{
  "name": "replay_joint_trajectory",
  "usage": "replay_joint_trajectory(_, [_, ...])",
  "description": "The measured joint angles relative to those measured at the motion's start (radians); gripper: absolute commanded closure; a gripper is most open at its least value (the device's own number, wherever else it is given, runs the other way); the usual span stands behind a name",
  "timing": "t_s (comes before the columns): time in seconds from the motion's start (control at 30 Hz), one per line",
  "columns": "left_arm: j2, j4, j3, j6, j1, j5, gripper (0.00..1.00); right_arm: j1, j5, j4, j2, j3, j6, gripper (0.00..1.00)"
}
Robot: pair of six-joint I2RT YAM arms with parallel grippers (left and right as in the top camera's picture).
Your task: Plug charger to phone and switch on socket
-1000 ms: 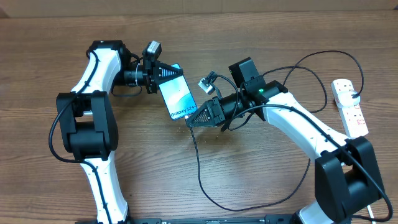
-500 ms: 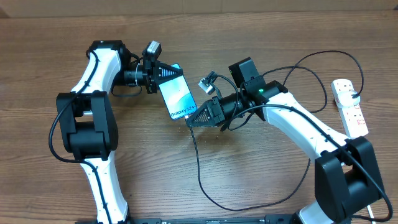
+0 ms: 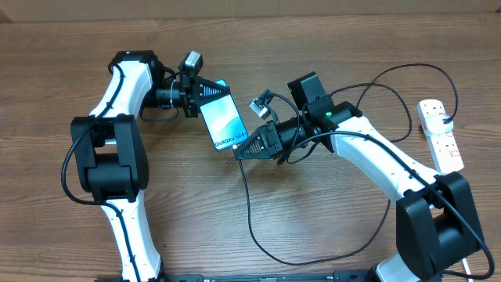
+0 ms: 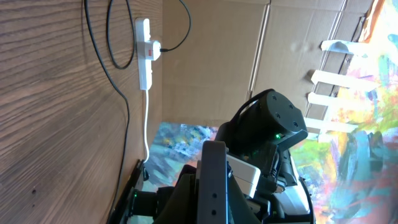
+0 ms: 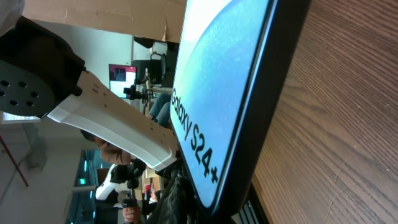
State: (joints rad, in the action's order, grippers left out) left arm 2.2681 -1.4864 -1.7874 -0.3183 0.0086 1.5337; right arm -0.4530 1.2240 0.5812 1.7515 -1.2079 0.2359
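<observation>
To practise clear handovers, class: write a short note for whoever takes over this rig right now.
Grippers: left gripper shut on the phone at its top edge; right gripper shut at its Galaxy edge, apparently on the charger plug tip.
The socket lies far right, untouched.
Done: plug is at the phone's edge; whether it is seated cannot be told.
Left: confirm insertion, switch on the socket.

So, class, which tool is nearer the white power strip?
Right. The right tool is at the Galaxy end of the phone, left of the power strip; the left tool holds the opposite end, farther away.
</observation>
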Motion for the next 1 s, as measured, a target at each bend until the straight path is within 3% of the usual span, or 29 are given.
replay_joint_trajectory(1.0, [0.000,0.005,0.000,-0.008,0.005,-0.002,0.96,-0.031,-0.046,-0.053,0.000,0.000,0.134,0.96])
